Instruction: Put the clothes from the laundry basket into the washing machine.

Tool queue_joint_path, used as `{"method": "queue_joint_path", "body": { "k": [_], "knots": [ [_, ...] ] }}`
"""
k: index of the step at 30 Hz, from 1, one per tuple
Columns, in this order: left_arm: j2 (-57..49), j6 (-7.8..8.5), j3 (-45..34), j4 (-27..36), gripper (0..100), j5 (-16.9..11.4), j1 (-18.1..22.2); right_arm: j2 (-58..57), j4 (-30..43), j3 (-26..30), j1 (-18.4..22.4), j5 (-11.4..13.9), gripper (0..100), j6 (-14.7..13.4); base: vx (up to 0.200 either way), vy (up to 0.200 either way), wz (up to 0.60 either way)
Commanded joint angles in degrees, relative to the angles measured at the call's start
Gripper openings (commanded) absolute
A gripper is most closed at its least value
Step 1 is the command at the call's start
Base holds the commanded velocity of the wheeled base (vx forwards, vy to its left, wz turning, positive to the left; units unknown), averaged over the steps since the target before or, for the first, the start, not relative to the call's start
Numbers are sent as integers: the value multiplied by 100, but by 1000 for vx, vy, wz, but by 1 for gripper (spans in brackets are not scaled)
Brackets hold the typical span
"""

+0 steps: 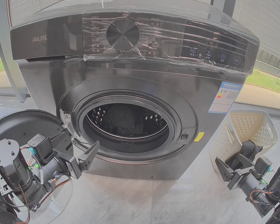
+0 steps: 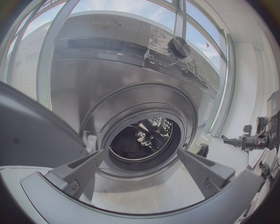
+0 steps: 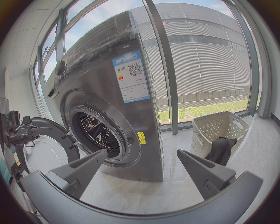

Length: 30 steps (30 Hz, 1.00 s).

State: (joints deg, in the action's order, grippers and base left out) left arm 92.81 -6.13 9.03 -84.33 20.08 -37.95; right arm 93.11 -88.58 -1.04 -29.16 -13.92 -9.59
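The step in hand appears to be the next pick from the basket. The washing machine [image 1: 130, 73] stands with its round door [image 1: 17, 128] swung wide to the robot's left, and a dark garment [image 1: 123, 119] already lies in the drum [image 1: 97, 114]. To the machine's right, just beside its corner, sits the cream perforated laundry basket [image 1: 253, 125], with another dark piece of clothing [image 3: 220, 150] draped over its near rim.

The right gripper [image 3: 141, 151] hangs near the basket and short of the cloth, its fingers spread wide and holding nothing. The left gripper [image 2: 140, 152] hovers low in front of the open door, facing the drum, its fingers likewise apart and empty.

The next move, as I judge it, calls for the right arm to go down to the draped cloth, close on a good fold of it, lift it free of the rim, and carry it across to the opening. The cloth is limp and may trail or snag on the basket edge or the door seal.

The floor [image 1: 157, 204] is smooth pale grey stone-look tile, glossy enough to reflect light. Tall windows [image 3: 204, 58] stand behind the machine, with a strip of grass [image 1: 273, 82] and a ribbed grey building outside
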Motion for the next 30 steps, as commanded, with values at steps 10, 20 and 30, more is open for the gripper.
{"method": "queue_joint_path", "body": {
  "k": [10,20,30],
  "knots": [
    [-650,165,-745,-268,100,-48,438,-1023,886,104,-46,-49,100,1,-200,0,0],
    [-1300,165,-903,5,100,-13,446,-3045,3356,104,-151,-14,100,10,-200,0,0],
    [-2953,-2,-903,2246,100,-13,446,-4671,4744,104,499,-102,100,116,0,0,0]
  ]
}}
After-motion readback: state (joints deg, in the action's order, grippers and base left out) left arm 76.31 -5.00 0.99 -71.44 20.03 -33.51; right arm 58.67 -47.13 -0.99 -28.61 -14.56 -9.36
